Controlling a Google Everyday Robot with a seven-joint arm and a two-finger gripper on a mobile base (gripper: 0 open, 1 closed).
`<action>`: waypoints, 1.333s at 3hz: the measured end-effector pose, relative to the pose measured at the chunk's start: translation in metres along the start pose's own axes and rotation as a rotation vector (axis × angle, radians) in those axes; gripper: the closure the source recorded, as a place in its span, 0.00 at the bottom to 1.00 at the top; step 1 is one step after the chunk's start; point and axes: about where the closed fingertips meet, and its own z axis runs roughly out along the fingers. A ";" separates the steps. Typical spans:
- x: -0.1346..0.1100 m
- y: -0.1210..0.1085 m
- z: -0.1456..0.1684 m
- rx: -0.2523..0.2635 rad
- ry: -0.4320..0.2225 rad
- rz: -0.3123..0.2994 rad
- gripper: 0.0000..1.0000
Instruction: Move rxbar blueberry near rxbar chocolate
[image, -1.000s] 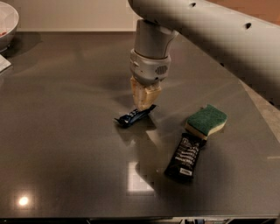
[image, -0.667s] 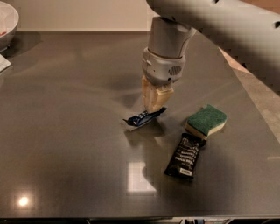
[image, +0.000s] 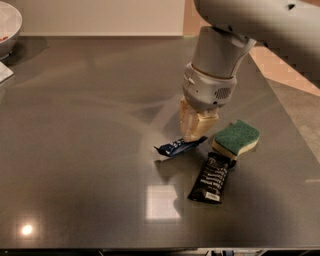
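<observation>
The rxbar blueberry (image: 178, 147), a small dark blue wrapper with white lettering, hangs tilted just above the grey counter. My gripper (image: 196, 134) is opening at its right end. The rxbar chocolate (image: 211, 178), a longer black wrapper with a white label at its near end, lies flat on the counter just right of and below the blue bar, a short gap apart.
A green and yellow sponge (image: 236, 139) lies right of the gripper, touching the black bar's far end. A white bowl (image: 7, 24) stands at the far left corner. The counter's right edge (image: 287, 120) runs diagonally beside the sponge.
My gripper has carried the rxbar blueberry to the right and slightly toward the front, closer to the rxbar chocolate and the sponge. The black bar and sponge have not moved.
</observation>
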 end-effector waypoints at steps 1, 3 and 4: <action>0.006 0.025 0.007 -0.021 -0.016 0.046 0.59; 0.008 0.037 0.010 -0.013 -0.038 0.079 0.13; 0.007 0.033 0.010 0.005 -0.039 0.079 0.00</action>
